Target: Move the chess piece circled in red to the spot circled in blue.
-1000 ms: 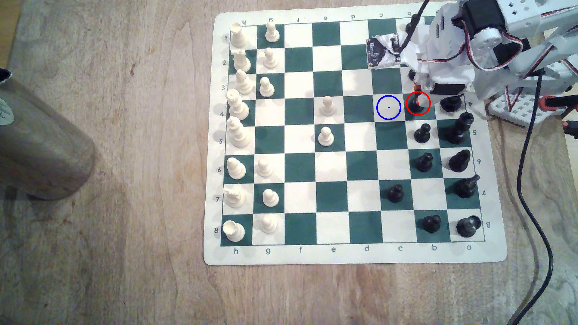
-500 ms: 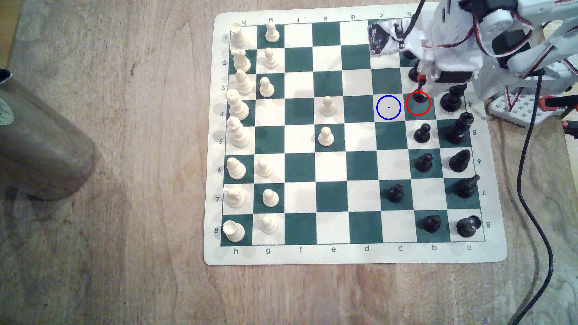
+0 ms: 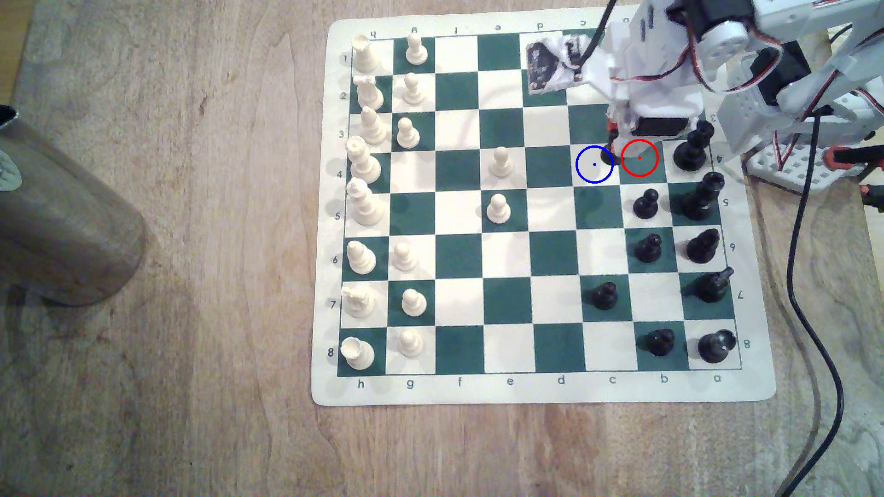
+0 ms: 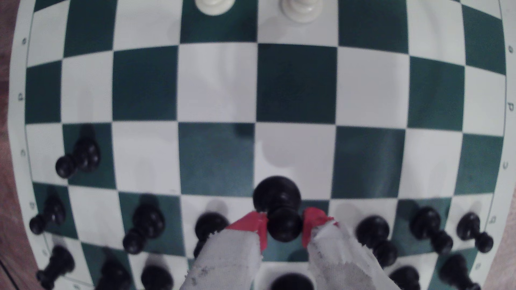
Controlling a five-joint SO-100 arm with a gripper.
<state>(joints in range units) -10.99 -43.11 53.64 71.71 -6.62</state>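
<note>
The gripper is clamped on the black pawn, its two red-tipped fingers pressed against either side of the round head. In the exterior view the pawn shows as a dark shape under the arm, straddling the line between the green square ringed in red and the white square ringed in blue; whether its base touches the board is hard to tell, since the arm covers most of it.

The blue-ringed square is bare, and the squares beyond it toward the exterior view's left are open as far as two white pawns in the middle of the board. Just beside the red ring, on the exterior view's right, stands a taller black piece. Another black pawn stands on the next square down.

The green-and-white chess mat lies flat on a wooden table, with a black cable running past its right edge in the exterior view.
</note>
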